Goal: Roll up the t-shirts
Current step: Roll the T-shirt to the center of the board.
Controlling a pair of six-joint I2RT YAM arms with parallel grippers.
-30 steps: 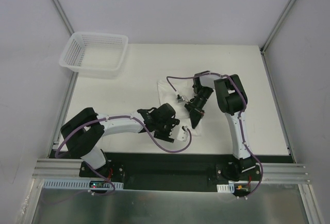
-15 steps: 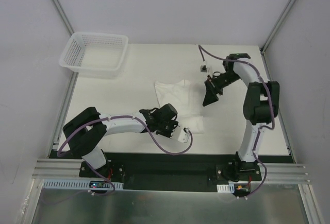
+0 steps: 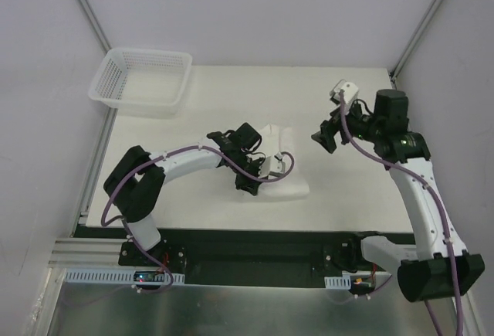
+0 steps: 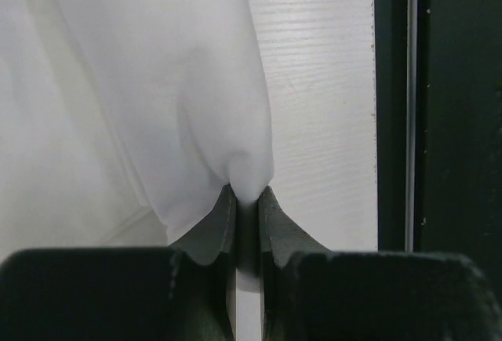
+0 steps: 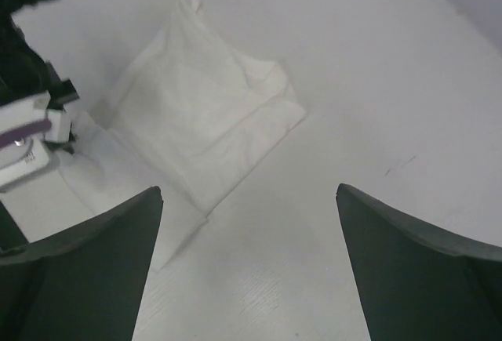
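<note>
A white t-shirt [image 3: 287, 189] lies partly folded near the middle of the table, and the right wrist view shows it as a creased bundle [image 5: 205, 114]. My left gripper [image 3: 248, 184] sits over its left side. In the left wrist view this gripper [image 4: 247, 192] is shut on a pinched fold of the t-shirt [image 4: 157, 82], which hangs away from the jaws. My right gripper [image 3: 324, 137] hovers to the right of the shirt and above the table. Its fingers [image 5: 118, 239] stand wide apart around nothing, so the right gripper [image 5: 247, 192] is open.
A white mesh basket [image 3: 143, 81] stands at the far left corner of the table. The black rail [image 4: 439, 121] along the table's near edge runs close to the left gripper. Walls and frame posts close in the table [image 3: 231, 96] on three sides.
My left gripper has shut on the t-shirt's edge and lifted it a little. My right gripper has opened, let go and drawn back to the right.
</note>
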